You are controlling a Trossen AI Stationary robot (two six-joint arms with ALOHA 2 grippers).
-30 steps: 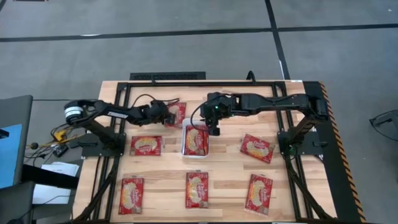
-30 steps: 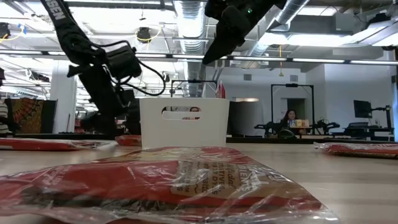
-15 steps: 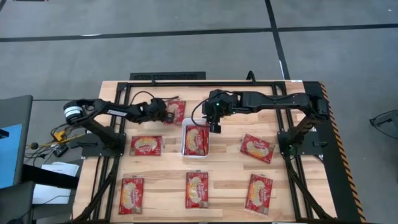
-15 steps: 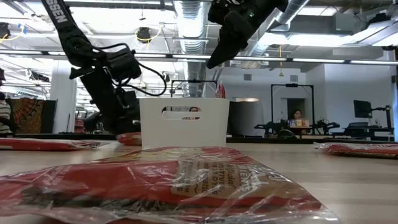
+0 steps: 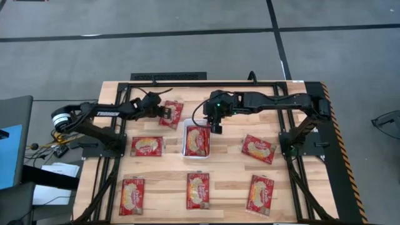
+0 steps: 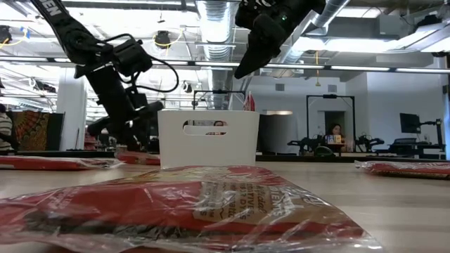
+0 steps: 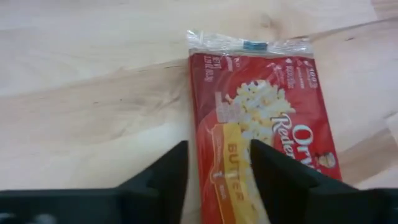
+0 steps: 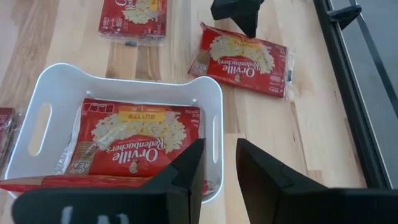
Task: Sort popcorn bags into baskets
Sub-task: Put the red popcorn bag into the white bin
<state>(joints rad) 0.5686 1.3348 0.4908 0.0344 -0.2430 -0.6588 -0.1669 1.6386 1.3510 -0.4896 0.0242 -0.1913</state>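
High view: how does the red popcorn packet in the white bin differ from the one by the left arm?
The red popcorn packet lies in the white plastic bin; the red packet by the left arm, on the bare wooden table. The first sits square to the table, the second tilted. Only the second has the left gripper at it. Both are flat.

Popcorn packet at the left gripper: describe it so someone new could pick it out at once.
Start at the small white rectangular bin mid-table in the high view. Up and left of it, toward the far edge, lies a flat red popcorn packet with a pale picture in the middle. Unlike the other packets on the wood, it is the one with the left gripper at its edge.
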